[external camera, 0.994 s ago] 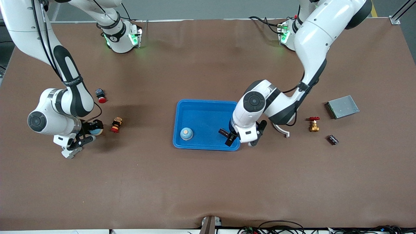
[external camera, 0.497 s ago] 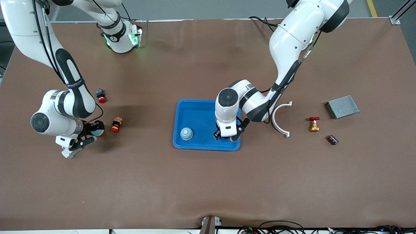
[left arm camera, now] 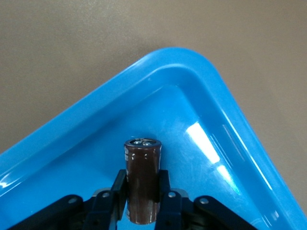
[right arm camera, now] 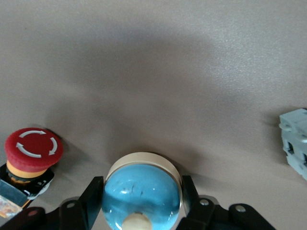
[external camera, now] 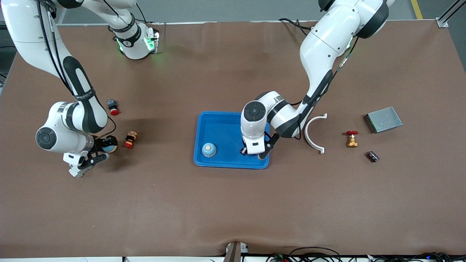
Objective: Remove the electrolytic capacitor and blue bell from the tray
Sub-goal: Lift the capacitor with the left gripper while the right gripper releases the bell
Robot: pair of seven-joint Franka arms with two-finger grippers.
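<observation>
1. Left wrist view gives us the electrolytic capacitor: a dark brown cylinder with a metal top, clamped across its body by the left hand inside a corner of the tray.
2. We judge it light, rigid and smooth-sleeved, so it could slip or tip; a hold across the middle of the body, as here, looks right.
3. In the front view the left hand is low in the tray, at the end toward the left arm.
4. A blue bell sits in the tray, nearer the right arm's end. We expect a hard, slick dome, best pinched across its base.
5. The right hand has its fingers on either side of another blue dome on the bench, beside a red push button; we cannot tell whether they grip it.
</observation>
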